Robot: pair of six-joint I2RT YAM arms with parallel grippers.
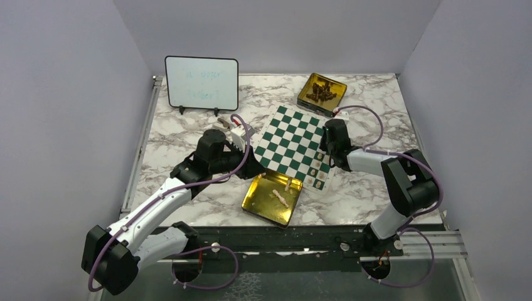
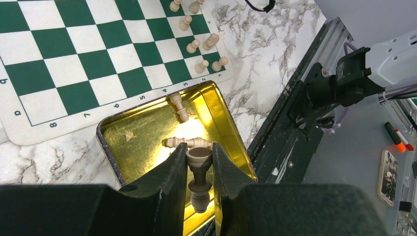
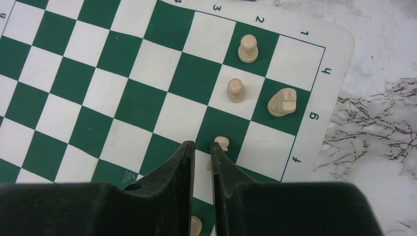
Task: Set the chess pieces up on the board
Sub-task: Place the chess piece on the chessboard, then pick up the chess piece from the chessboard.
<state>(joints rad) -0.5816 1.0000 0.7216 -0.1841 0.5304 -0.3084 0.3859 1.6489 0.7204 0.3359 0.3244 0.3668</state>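
Piece (image 2: pixel 199 173) within left gripper (image 2: pixel 199 150) (seemingly clamped)

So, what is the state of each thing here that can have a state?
Left gripper: shut on a piece.
Right gripper: low over the board, jaws nearly together; whether it grips anything cannot be told.
Near tin: open, two pieces lying inside.
Far tin: open, dark pieces inside.
Board: flat, some pieces standing at one corner.
Whiteboard: upright.
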